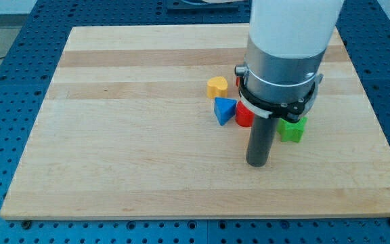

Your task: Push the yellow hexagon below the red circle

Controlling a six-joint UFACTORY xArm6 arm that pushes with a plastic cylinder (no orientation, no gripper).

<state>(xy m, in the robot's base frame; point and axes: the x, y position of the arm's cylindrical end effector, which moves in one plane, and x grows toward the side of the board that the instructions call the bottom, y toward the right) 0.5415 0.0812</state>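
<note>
At least five blocks sat bunched right of centre on the wooden board (134, 135). We logged a yellow block (216, 87), rounded on top, its outline too soft for us to confirm the hexagon shape; we took it for the task's piece. A blue triangle (225, 110) lay just beside it at 5 o'clock, and a red block (243, 116), largely hidden behind the arm's collar, touched the triangle at its 3 o'clock, so we could not make out its shape and only took it for the red circle. A green block (292, 129) showed farther along at 3 o'clock, partly covered too.

We carried no gripper, so there was no opening to report; our tip (258, 163) stood on bare wood at 6 o'clock from the red block, apart from every block.

We judged the push not yet begun: the yellow block sat at 10 o'clock from the red one, on the wrong side. The next move called for swinging wide round the cluster to the yellow's 12 o'clock side, then steering it down clear of the blue triangle.
</note>
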